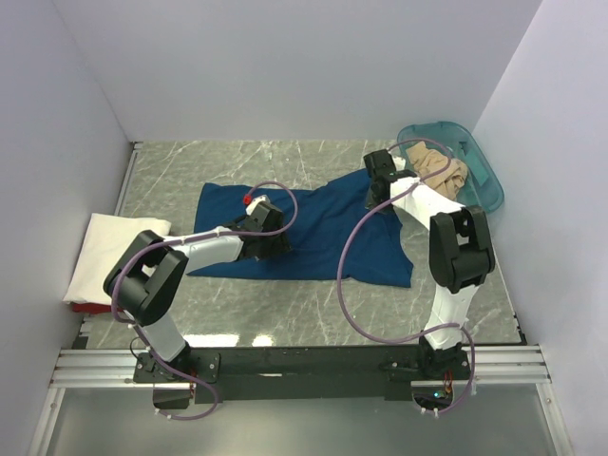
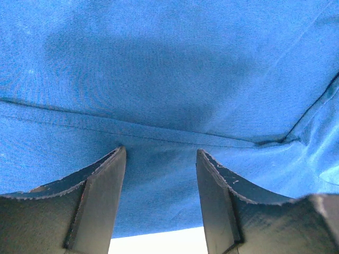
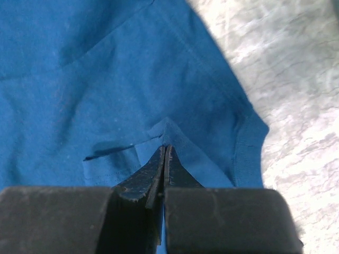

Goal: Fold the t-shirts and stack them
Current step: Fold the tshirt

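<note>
Blue shirt, mid-frame: light, limp, likely slides. Right gripper pinches fold near sleeve; left gripper spread over seam. Grab hems, corners.

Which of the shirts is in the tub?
The tan t-shirt, bunched in the teal tub at far right; the blue t-shirt lies spread mid-table, the white t-shirt folded at left.
</note>
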`<action>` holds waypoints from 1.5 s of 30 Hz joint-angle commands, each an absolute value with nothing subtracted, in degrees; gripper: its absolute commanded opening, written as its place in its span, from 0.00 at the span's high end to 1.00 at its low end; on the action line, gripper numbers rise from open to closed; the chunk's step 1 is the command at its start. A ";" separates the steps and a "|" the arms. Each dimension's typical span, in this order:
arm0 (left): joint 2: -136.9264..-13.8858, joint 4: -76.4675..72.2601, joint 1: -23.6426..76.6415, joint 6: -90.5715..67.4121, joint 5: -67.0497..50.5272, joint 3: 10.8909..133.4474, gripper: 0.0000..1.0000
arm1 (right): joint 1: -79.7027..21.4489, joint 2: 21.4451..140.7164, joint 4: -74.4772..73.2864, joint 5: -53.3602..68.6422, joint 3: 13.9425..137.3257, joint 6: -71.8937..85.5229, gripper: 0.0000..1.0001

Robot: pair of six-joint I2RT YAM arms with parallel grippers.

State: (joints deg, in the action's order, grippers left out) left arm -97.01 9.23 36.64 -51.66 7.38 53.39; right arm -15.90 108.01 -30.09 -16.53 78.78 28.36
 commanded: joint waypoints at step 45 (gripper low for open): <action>-92.72 8.79 36.12 -48.69 8.26 53.61 0.38 | -15.91 49.04 -28.83 -13.62 23.56 55.72 0.53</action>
State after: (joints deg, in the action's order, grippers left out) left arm -93.97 10.13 36.34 -50.06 8.01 53.36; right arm -16.40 49.98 -29.89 -11.22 23.99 52.25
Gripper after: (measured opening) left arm 0.624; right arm 0.469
